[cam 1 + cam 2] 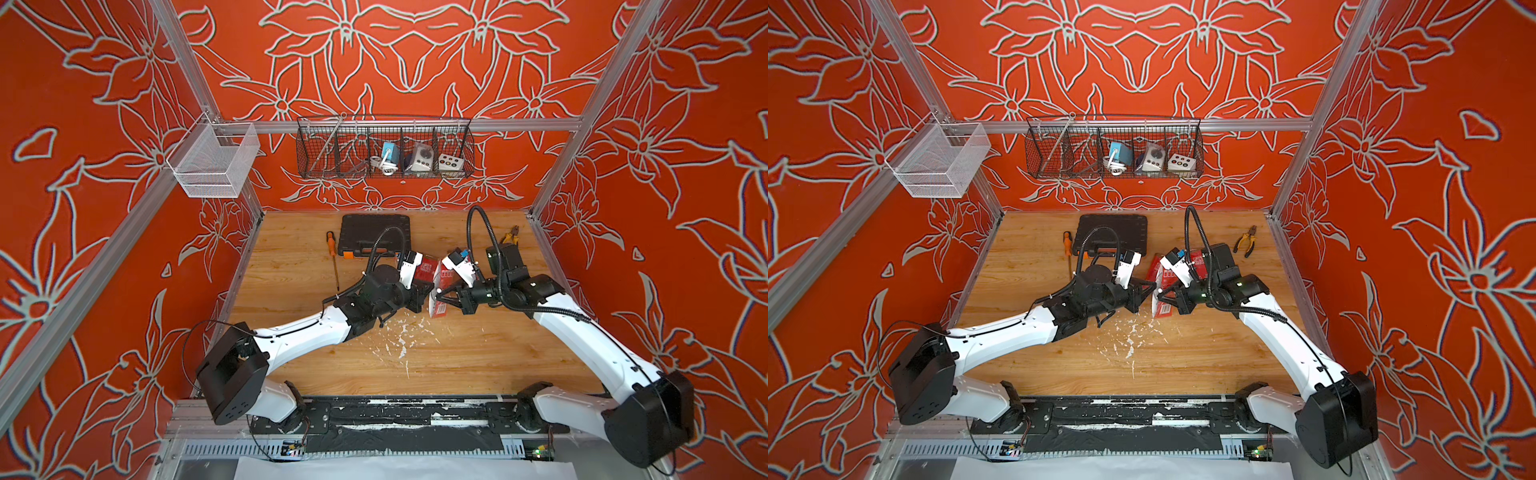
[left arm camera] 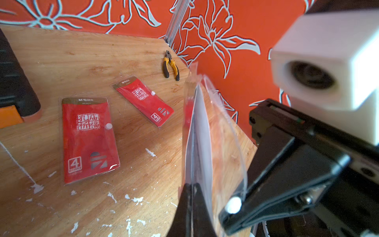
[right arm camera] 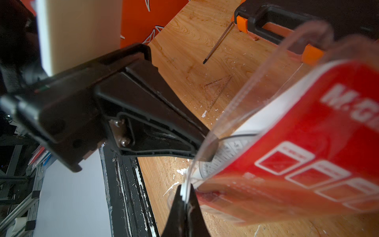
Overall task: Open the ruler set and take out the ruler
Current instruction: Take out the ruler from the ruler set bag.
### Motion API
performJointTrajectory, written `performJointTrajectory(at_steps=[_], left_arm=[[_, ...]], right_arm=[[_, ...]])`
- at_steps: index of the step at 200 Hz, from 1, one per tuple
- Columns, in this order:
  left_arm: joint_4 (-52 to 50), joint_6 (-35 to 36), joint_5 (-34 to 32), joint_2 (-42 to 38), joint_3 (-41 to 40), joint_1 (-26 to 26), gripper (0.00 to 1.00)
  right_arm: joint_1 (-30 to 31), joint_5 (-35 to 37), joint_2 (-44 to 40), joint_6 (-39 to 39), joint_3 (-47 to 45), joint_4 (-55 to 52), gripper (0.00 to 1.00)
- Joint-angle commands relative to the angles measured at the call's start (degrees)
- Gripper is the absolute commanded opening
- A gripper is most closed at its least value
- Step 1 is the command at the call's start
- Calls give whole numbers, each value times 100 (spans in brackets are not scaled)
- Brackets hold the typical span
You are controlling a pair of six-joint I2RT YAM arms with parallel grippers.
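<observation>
Ruler set [image 3: 307, 133] pinched from both sides

Nearby on the table lie a spare pack [image 2: 88, 139], a second pack [image 2: 143, 102], pliers [image 2: 171, 65], a screwdriver [image 1: 332, 257] and a black case [image 1: 374, 235]. The red card in its clear sleeve stands upright over mid-table. The left gripper [image 2: 191, 187] clamps its edge, and the right gripper [image 3: 185, 192] clamps the peeled-away flap.

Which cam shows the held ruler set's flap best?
Left wrist: the ruler set is seen edge-on, with the clear flap peeled away. Right wrist shows its red face, close and blurred. In both top views it is small, and the flap is not discernible.
</observation>
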Motion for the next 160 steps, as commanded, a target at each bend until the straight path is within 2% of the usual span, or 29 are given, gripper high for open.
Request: performJointTrajectory(at_steps=[1, 48, 84, 125, 160], left_arm=[[-26, -36, -29, 37, 255, -21, 0], [-759, 257, -346, -403, 223, 48, 0], [-1241, 416, -252, -932, -22, 448, 0], [-1357, 454, 574, -1508, -364, 1275, 0], [-1408, 517, 1435, -1392, -628, 1835, 0]], right_arm=[[-27, 91, 5, -128, -18, 59, 0], [-47, 825, -117, 38, -52, 103, 0], [-62, 1056, -204, 107, -119, 182, 0], [-114, 1206, -185, 109, -119, 163, 0], [-158, 1224, -128, 103, -84, 134, 0]])
